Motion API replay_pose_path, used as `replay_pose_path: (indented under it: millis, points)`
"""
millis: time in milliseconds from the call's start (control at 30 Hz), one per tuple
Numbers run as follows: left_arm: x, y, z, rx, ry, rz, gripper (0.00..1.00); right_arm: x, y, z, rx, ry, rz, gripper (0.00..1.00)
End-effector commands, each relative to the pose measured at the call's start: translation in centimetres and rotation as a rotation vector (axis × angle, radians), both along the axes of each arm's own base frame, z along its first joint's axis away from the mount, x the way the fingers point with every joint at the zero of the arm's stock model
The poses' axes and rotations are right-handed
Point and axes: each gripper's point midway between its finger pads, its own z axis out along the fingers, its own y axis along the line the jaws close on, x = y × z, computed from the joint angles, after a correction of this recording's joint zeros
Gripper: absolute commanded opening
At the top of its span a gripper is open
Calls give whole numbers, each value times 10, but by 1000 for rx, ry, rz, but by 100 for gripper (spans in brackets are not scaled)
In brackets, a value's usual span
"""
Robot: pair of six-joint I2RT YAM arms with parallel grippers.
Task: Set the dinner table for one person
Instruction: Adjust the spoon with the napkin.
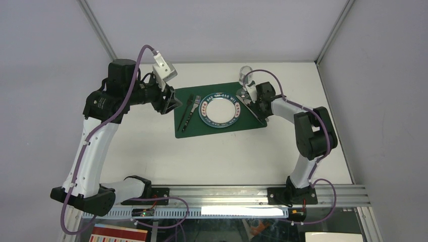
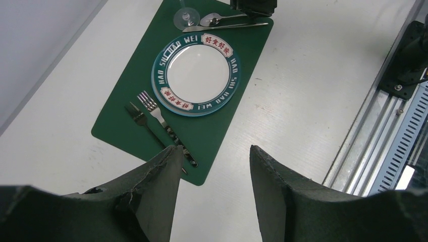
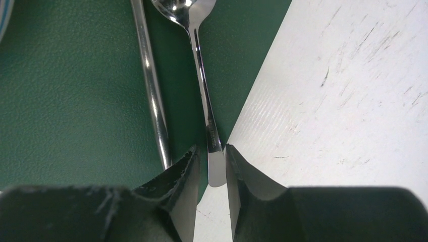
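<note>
Worktop (image 1: 217,151): plain white, scuffed, silver-framed. Left pincer (image 2: 214,148) gapes, empty, beside placemat (image 1: 222,131); right pincer (image 3: 211,148) straddles spoon (image 3: 201,75) handle at placemat's right edge.

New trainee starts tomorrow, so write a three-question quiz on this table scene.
1. True or false: the left pincer is open and holds nothing.
2. How many silver metal forks lie on the dark green rectangular placemat?
3. The fingers of the right pincer flank the handle of the: A) knife B) silver metal spoon C) fork
Key: 1 true; 2 one; 3 B.
</note>
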Motion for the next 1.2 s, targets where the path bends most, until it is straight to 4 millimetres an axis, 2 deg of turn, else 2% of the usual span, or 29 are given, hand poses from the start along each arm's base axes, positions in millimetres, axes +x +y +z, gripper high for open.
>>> replay_pose_path:
  millis: [0,267,400,667,933,1033,1167]
  points:
    - [0,1,15,-29,-66,-10,53,4,4,1,51,-9,-6,29]
    - [1,1,16,-31,-63,-11,53,10,3,4,56,-28,-19,30]
    - [2,0,14,-28,-60,-11,54,11,8,18,113,-68,-13,32]
    - [4,0,13,-30,-53,-10,54,20,12,28,144,-88,-16,32]
    - [4,1,12,-28,-51,-7,54,32,25,70,212,-176,-2,33]
    - [4,0,12,-31,-48,-10,54,37,23,68,193,-161,-8,33]
    - [4,0,11,-31,-46,-12,54,40,24,56,184,-137,-9,33]
